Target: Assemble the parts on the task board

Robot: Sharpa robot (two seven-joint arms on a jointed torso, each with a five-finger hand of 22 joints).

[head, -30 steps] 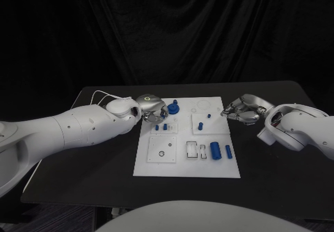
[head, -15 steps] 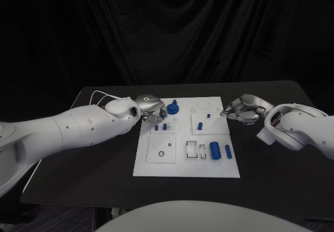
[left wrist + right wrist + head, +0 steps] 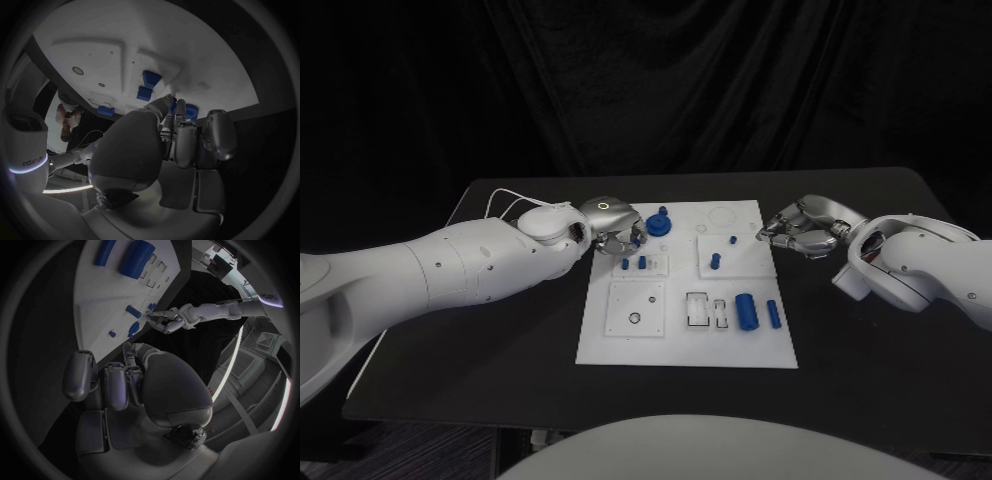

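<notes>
The white task board [image 3: 687,330] lies mid-table. My left hand [image 3: 612,226] hovers over its far left corner with fingers curled in, close beside a round blue part [image 3: 659,222]; they seem to hold a small blue peg. In the left wrist view that hand [image 3: 169,145] has its fingertips [image 3: 170,102] beside the round part [image 3: 191,112], near two small blue pegs [image 3: 147,86]. My right hand [image 3: 802,229] hovers by the board's far right edge, fingers curled and holding nothing. From the right wrist view, the right hand [image 3: 125,385] faces the board [image 3: 94,300] and the left hand [image 3: 167,320].
Two small pegs [image 3: 633,264] and another peg [image 3: 715,261] stand in the board's middle row. A thick blue cylinder [image 3: 747,311] and a slim one [image 3: 773,313] lie near the board's right side. White recessed slots [image 3: 707,309] sit beside them. The black table [image 3: 516,350] surrounds the board.
</notes>
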